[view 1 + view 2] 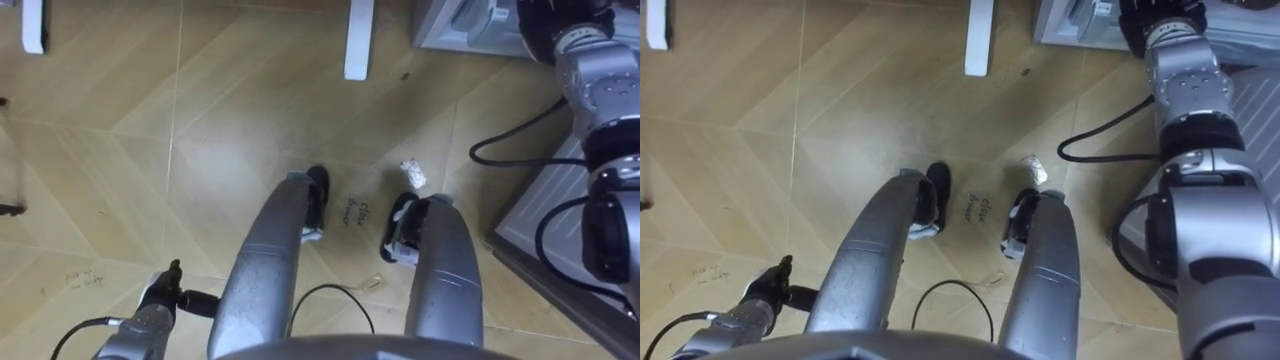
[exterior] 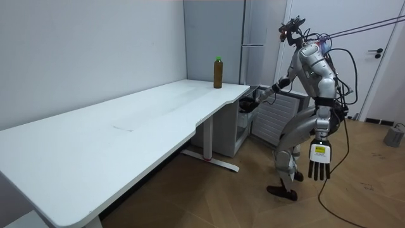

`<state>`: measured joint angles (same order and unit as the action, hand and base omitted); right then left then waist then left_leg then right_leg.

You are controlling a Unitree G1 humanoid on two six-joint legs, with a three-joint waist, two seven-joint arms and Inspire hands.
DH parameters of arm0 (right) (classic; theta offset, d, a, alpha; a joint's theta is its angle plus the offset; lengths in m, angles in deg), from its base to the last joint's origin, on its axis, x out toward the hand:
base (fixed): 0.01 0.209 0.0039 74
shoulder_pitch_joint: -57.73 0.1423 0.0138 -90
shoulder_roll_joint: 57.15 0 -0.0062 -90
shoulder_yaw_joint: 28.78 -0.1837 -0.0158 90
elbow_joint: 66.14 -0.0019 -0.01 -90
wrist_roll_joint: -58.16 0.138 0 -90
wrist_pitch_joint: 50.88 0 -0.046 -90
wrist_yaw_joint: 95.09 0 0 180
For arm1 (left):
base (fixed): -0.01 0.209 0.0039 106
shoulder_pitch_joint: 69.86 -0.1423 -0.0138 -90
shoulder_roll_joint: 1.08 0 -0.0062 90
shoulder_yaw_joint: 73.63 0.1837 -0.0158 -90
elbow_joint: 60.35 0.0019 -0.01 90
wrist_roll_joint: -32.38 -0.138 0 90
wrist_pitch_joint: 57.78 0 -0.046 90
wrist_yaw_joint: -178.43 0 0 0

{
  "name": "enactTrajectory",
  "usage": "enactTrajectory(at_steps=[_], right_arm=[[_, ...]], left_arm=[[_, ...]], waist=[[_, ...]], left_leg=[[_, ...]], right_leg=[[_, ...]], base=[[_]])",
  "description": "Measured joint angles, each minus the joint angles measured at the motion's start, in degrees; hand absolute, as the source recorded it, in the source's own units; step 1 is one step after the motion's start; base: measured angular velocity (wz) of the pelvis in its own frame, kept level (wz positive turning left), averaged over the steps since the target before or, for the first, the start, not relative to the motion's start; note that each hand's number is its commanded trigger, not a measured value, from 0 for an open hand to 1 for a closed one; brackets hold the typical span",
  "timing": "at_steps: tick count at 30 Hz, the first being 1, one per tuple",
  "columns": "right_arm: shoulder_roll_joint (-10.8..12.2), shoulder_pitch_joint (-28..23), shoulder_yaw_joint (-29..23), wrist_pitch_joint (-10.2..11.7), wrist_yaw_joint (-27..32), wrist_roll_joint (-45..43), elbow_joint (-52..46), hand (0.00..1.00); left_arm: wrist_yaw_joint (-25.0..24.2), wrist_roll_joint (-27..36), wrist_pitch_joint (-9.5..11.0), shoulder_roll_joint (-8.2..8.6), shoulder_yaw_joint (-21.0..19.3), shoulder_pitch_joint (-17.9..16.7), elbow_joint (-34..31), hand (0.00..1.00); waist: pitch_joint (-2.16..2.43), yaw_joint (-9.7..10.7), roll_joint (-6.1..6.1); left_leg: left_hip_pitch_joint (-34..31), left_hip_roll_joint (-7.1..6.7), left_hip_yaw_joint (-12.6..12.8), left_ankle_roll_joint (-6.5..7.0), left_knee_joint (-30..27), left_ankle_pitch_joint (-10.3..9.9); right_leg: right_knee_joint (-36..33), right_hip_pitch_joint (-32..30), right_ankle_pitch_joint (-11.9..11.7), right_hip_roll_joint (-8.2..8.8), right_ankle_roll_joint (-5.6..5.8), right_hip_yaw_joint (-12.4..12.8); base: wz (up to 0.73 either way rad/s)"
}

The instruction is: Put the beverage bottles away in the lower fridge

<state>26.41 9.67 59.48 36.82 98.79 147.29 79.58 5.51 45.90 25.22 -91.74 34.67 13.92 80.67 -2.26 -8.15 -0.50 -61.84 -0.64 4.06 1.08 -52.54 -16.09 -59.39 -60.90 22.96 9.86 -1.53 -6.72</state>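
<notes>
A brown drink bottle with a green cap stands upright on the far corner of the white table, close to the tall grey fridge. I stand bent in front of the lower fridge, whose door is swung open. My right hand reaches into its opening, with the fingers hidden at the picture's top edge. My left hand hangs by my leg, open and holding nothing, far from the bottle.
White table legs stand on the wood floor just left of the fridge. A small crumpled white scrap lies by my right foot. The open fridge door is close on my right. A grey bin sits by the far wall.
</notes>
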Motion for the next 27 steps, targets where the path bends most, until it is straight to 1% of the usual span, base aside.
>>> enactTrajectory(at_steps=[4, 5, 7, 11, 12, 14, 16, 18, 20, 23, 25, 27], right_arm=[[0.03, -0.38, 0.09, -0.39, 0.51, 0.38, 0.33, 0.0], [0.11, -0.58, 0.54, -0.42, 0.53, 0.47, 0.4, 0.0], [0.08, -0.6, 0.51, -0.93, 0.3, 1.31, 1.07, 0.0], [0.09, -0.66, 0.36, -1.3, 0.04, 1.87, 4.29, 0.0], [0.1, -0.85, 0.37, -1.41, -0.04, 1.56, 4.59, 0.0], [0.1, -1.74, 0.34, -1.34, -0.55, 1.58, 4.88, 0.0], [0.08, -2.69, 0.33, -1.36, -1.35, 1.86, 4.97, 0.0], [0.05, -2.81, -0.34, -1.35, -1.99, 2.45, 6.87, 0.0], [0.06, -2.93, -0.76, -1.37, -2.08, 2.48, 7.46, 0.0], [0.08, -3.05, -2.4, -1.43, -3.14, 2.35, 9.7, 0.0], [0.12, -3.53, -2.75, -1.55, -4.14, 2.32, 11.37, 0.0], [0.18, -3.94, -2.91, -1.78, -4.29, 2.14, 12.34, 0.0]], left_arm=[[0.02, 0.52, -0.05, 0.01, 0.0, -0.09, 0.01, 0.0], [0.09, 0.78, -0.07, 0.0, -0.02, -0.11, 0.21, 0.0], [0.11, 1.75, -0.14, 0.04, 0.01, -0.13, 0.37, 0.0], [0.28, 2.78, -0.25, 0.21, 0.02, -0.08, 1.66, 0.0], [0.58, 2.77, -0.34, 0.34, 0.02, -0.02, 2.06, 0.0], [1.31, 2.79, -0.39, 0.77, 0.01, 0.25, 3.41, 0.0], [1.48, 3.3, -0.53, 0.92, 0.0, 0.43, 4.98, 0.0], [1.53, 3.27, -1.01, 1.02, -0.07, 1.71, 7.62, 0.0], [1.47, 3.25, -1.37, 1.3, -0.08, 3.01, 9.45, 0.0], [1.21, 3.28, -1.44, 2.19, -0.16, 5.26, 11.59, 0.0], [1.17, 3.34, -1.45, 2.42, -0.17, 6.86, 12.69, 0.0], [1.13, 3.22, -1.46, 2.44, -0.15, 7.35, 12.85, 0.0]], waist=[[-0.02, -0.17, -0.04], [-0.02, -0.23, -0.03], [-0.02, -0.22, -0.02], [-0.04, 0.17, -0.04], [-0.14, 0.18, -0.2], [-0.17, 0.2, -0.25], [-0.3, 0.67, -0.47], [-0.59, 1.48, -0.94], [-0.78, 1.76, -1.25], [-0.78, 1.89, -1.25], [-0.83, 2.13, -1.33], [-0.88, 1.97, -1.42]], left_leg=[[1.61, 0.22, 0.01, 0.02, 0.95, 0.02], [2.14, 0.58, -0.01, 0.02, 1.31, 0.01], [2.94, 1.0, -0.12, 0.02, 1.93, 0.02], [6.31, 0.95, -0.23, 0.04, 3.46, 0.0], [7.56, 0.91, 0.02, 0.05, 4.33, 0.01], [9.44, 0.94, 0.42, 0.13, 5.6, 0.12], [11.33, 0.93, 0.64, 0.09, 6.87, 0.16], [13.41, 1.05, 0.5, -0.13, 8.49, 0.38], [14.52, 1.26, 0.49, -0.2, 9.28, 0.41], [15.64, 1.76, 0.57, -0.26, 9.28, 0.38], [16.75, 1.91, 0.67, -0.26, 9.36, 0.37], [18.15, 1.98, 0.83, -0.26, 9.97, 0.37]], right_leg=[[1.39, 1.7, -0.25, -0.4, 0.28, -0.05], [2.25, 2.45, -0.59, -0.91, 0.38, -0.08], [3.55, 3.55, -1.07, -1.21, 0.21, -0.6], [5.42, 7.31, -1.15, -1.32, 0.48, -1.01], [6.09, 8.34, -1.21, -1.36, 0.61, -0.79], [7.15, 10.0, -1.3, -1.33, 0.68, -0.72], [8.24, 11.71, -1.41, -1.46, 0.78, -0.52], [10.02, 13.75, -1.74, -2.04, 0.9, -0.4], [11.07, 14.89, -1.89, -2.35, 0.85, -0.42], [12.53, 16.51, -2.13, -2.82, 0.82, -0.71], [13.14, 17.93, -2.24, -2.79, 0.71, -1.1], [13.89, 19.35, -2.24, -2.87, 0.71, -1.11]], base=[[-0.04], [-0.14], [-0.11], [0.01], [0.0], [-0.06], [-0.06], [-0.04], [-0.06], [-0.05], [0.0], [-0.02]])
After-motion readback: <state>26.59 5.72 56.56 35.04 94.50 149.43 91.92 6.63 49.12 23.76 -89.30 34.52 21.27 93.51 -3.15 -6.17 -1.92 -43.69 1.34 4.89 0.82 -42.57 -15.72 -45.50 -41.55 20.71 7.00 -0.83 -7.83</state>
